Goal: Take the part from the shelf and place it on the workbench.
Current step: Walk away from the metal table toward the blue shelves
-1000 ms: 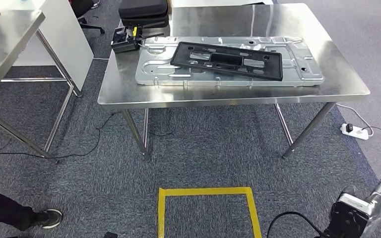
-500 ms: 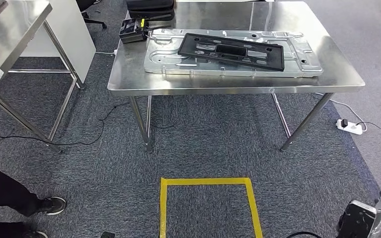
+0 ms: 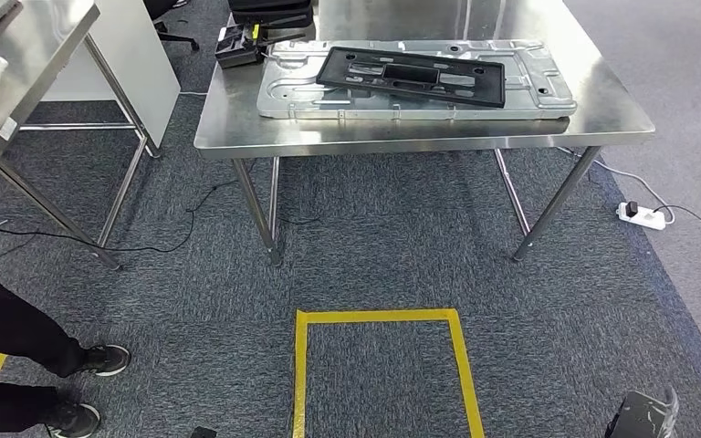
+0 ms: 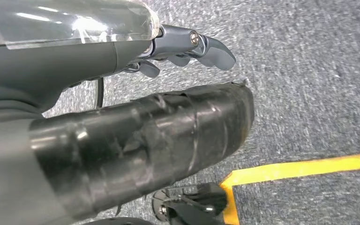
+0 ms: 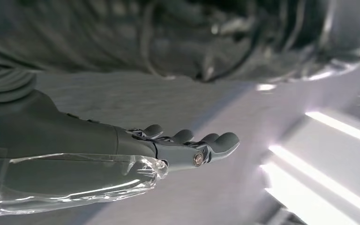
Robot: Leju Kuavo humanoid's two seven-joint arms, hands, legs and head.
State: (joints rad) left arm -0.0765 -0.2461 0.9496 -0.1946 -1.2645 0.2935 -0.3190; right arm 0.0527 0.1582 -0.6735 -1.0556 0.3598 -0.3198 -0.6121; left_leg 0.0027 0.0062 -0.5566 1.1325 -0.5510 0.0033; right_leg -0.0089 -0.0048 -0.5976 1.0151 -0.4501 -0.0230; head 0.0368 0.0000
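From above, a stainless steel workbench (image 3: 237,137) stands on dark grey carpet (image 3: 383,246). A large silver stamped-metal panel (image 3: 283,96) lies flat on the workbench, and a black plastic frame part (image 3: 411,75) rests on top of that panel, tilted slightly across it. At the workbench's far left corner sits a small black device with a yellow mark (image 3: 237,44), just beside the panel. A second steel table (image 3: 27,55) stands well apart to the left, next to a white board (image 3: 132,46). A square outline of yellow tape (image 3: 379,317) marks the carpet near the robot. A white power strip (image 3: 643,215) lies on the carpet to the right of the workbench. A person's dark trouser legs and black shoes (image 3: 100,360) stand at the lower left.

The left hand (image 4: 187,47) hangs over the carpet, fingers stretched out and slightly apart, holding nothing. The right hand (image 5: 183,145) is likewise extended with fingers loosely straight and empty.
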